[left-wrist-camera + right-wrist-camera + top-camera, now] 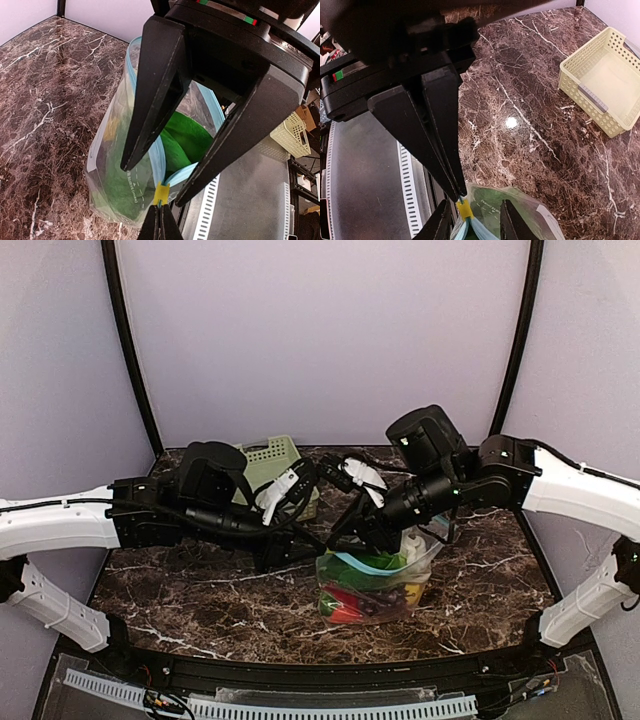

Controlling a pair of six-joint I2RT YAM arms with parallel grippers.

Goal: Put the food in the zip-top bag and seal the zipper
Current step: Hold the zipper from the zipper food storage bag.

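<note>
The zip-top bag [385, 588] stands on the marble with the food inside: red chilli [345, 612] low down, green leafy bok choy [185, 140] near the top. Its light blue zipper [157, 155] gapes apart, and the yellow slider [161, 192] sits at the near end. My left gripper [160, 207] is shut on the bag's edge just below that slider. My right gripper [474, 201] is open and straddles the mouth, with the slider [465, 210] between its fingers, close to the left one. In the right wrist view the left gripper's closed fingers [455, 175] come down onto the slider end.
The pale green slotted basket [272, 455] sits at the back left of the table, seen in the right wrist view as basket [600, 85]. A black rail [300, 670] and white slotted strip [270, 705] run along the near edge. Both arms come close together at the bag's left end.
</note>
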